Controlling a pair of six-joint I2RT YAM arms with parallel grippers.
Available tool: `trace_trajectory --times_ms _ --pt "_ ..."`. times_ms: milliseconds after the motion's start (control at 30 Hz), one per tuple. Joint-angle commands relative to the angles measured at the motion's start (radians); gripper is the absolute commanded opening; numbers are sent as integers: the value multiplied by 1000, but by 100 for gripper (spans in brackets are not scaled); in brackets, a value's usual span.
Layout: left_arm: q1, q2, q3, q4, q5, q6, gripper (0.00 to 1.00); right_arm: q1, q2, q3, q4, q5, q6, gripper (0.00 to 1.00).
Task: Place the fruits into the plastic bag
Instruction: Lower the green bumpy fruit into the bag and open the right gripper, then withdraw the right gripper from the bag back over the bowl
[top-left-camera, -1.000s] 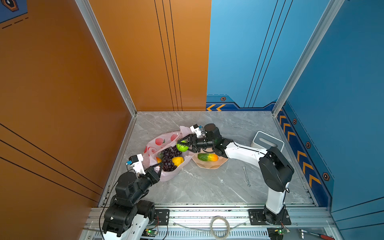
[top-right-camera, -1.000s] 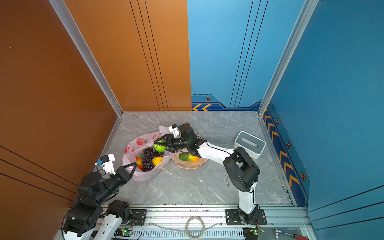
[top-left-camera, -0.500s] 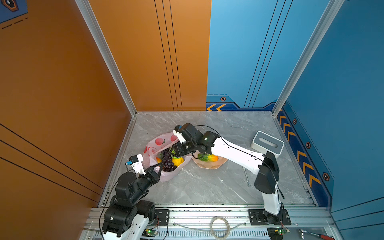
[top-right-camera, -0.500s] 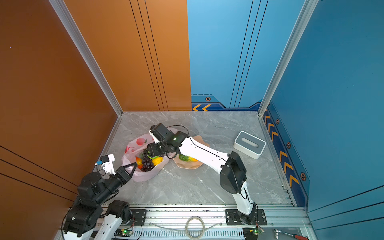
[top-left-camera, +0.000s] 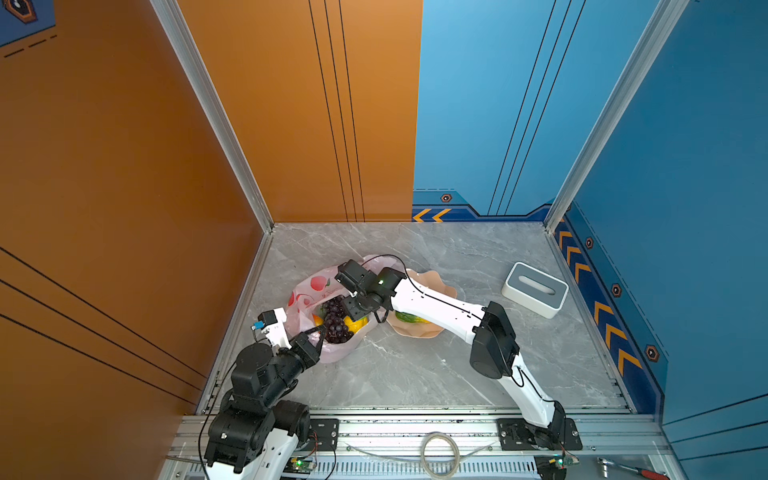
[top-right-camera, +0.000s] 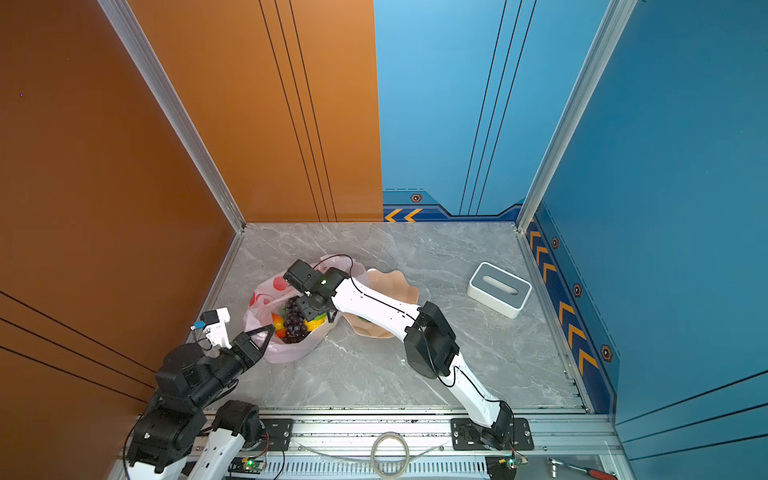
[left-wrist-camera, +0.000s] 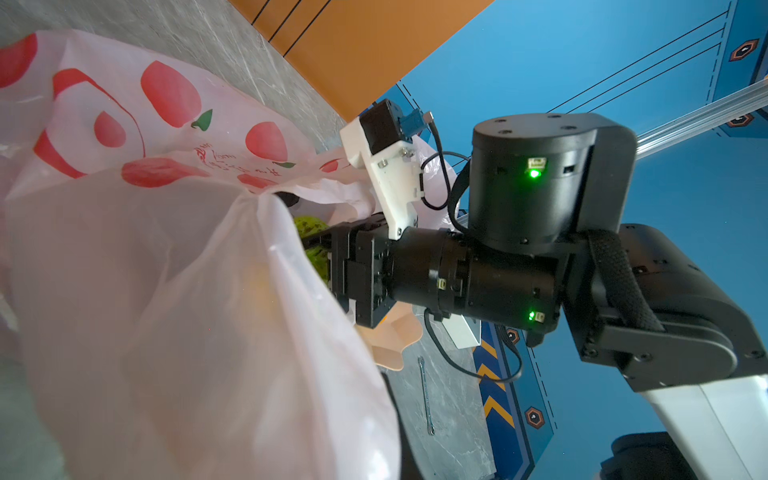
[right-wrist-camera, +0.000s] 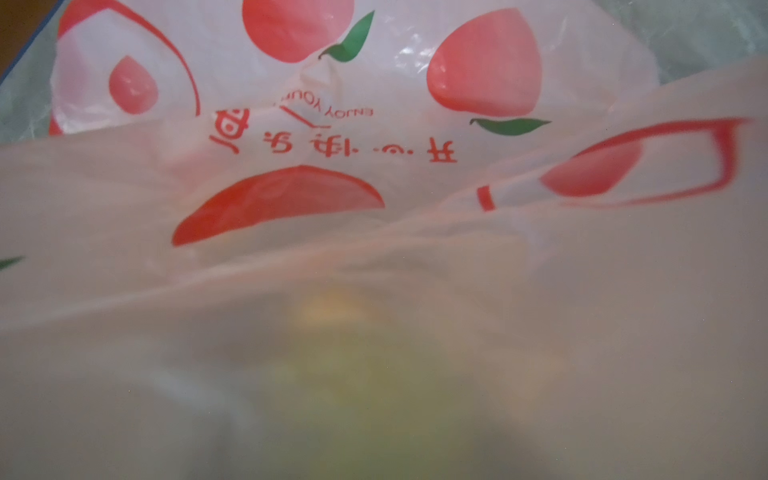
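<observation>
Progress: our right gripper (top-left-camera: 347, 305), clamped on the green ball (left-wrist-camera: 309, 226), now sits inside the mouth of the bag (top-left-camera: 309, 291) instead of above it, while our left gripper (top-left-camera: 318, 332) pinches its rim, so we release next.

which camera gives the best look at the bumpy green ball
The left wrist view: the bumpy green ball shows sharp, between the right gripper's fingers at the mouth of the thin pale-pink plastic bag. The right wrist view gives only a green blur through the bag film; in both top views the gripper mostly covers it.
</observation>
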Motion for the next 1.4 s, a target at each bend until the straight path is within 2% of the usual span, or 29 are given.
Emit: trace_trajectory --times_ms 0,267,500,767,1233,1367 --pt "9 -6 10 24 26 -12 0 -19 46 76 -26 53 -20 60" --pt "9 7 -1 27 37 -9 0 -33 84 75 121 107 -32 60" --pt "8 25 13 31 47 -1 0 -21 70 -22 356 93 -39 60" --pt "9 23 13 31 50 -1 0 -26 97 -76 479 75 -11 62" --pt "8 24 9 35 45 -1 0 -55 107 -140 490 42 4 66" --pt "9 25 7 35 45 0 0 -58 101 -165 489 37 3 75"
